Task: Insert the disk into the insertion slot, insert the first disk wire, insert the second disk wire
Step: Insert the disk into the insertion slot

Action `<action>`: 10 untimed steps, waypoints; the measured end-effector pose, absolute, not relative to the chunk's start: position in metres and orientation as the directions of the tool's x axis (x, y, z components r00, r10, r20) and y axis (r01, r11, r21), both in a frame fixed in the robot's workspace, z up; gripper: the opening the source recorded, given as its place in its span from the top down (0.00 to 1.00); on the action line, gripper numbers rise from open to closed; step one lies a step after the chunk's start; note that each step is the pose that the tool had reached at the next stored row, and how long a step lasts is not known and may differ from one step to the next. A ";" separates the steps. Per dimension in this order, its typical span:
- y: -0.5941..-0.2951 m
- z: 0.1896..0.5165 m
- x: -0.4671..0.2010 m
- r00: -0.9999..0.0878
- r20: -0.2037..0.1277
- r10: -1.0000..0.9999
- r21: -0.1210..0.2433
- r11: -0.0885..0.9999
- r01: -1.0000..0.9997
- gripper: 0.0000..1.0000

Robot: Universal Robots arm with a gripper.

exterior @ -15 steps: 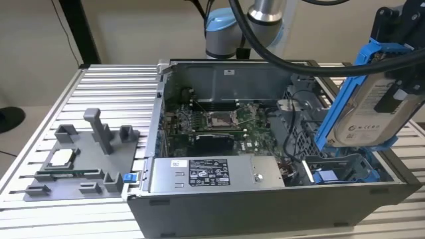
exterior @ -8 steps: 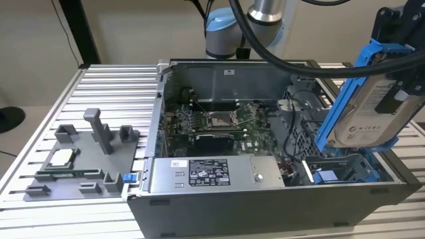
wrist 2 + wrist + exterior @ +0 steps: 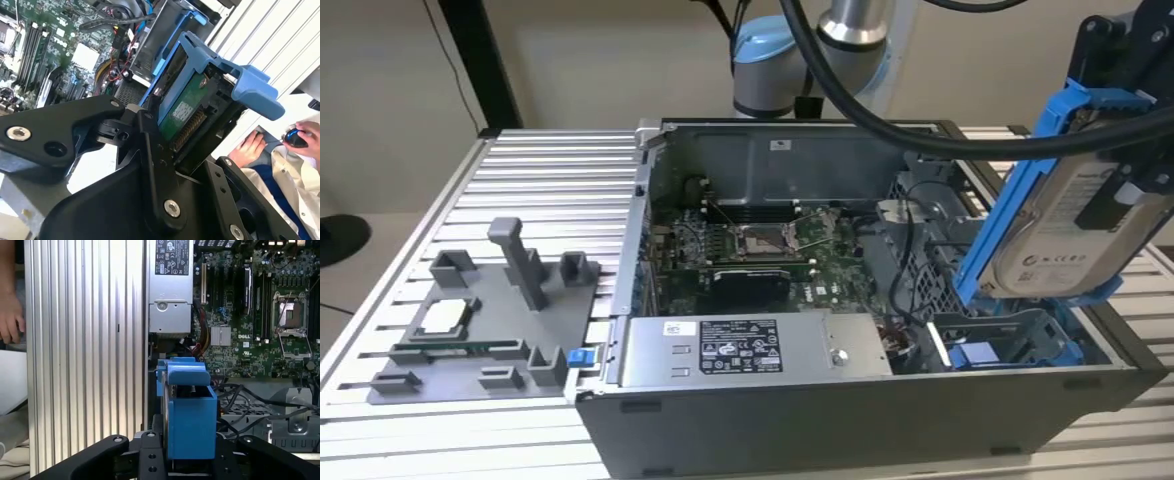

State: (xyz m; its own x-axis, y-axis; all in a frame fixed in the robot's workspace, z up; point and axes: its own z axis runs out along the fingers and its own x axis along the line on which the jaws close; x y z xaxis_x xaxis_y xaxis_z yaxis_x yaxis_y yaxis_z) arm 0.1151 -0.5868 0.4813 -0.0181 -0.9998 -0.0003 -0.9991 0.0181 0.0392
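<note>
The disk [image 3: 1051, 245], a silver-grey drive with a white label in a bright blue frame, hangs tilted on edge above the open computer case's corner at the exterior view's right. My gripper [image 3: 1121, 190] is shut on it, with a black finger [image 3: 1129, 196] pressed on its labelled face. The second wrist view has the disk's green circuit side [image 3: 186, 114] between my black fingers [image 3: 150, 145]. In the first wrist view the blue frame [image 3: 190, 415] stands up from my gripper [image 3: 187, 462]. Below the disk sits the insertion slot [image 3: 994, 350], a blue-lined bay. Black wires [image 3: 245, 397] lie loose beside it.
The open case [image 3: 854, 420] holds a grey labelled power-supply box [image 3: 747, 350] and the motherboard [image 3: 754, 245]. A grey fixture plate [image 3: 480, 330] with small parts lies on the ribbed table at the exterior view's left. A person's hand [image 3: 249, 148] rests beside the table.
</note>
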 end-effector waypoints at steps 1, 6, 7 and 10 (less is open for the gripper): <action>-0.587 0.481 0.115 -0.018 0.000 -1.000 0.039 0.018 -0.999 1.00; -0.588 0.481 0.115 -0.018 0.000 -1.000 0.039 0.018 -0.999 1.00; -0.588 0.481 0.115 -0.018 0.000 -1.000 0.039 0.018 -0.999 1.00; -0.589 0.481 0.115 -0.018 0.000 -1.000 0.039 0.018 -0.999 1.00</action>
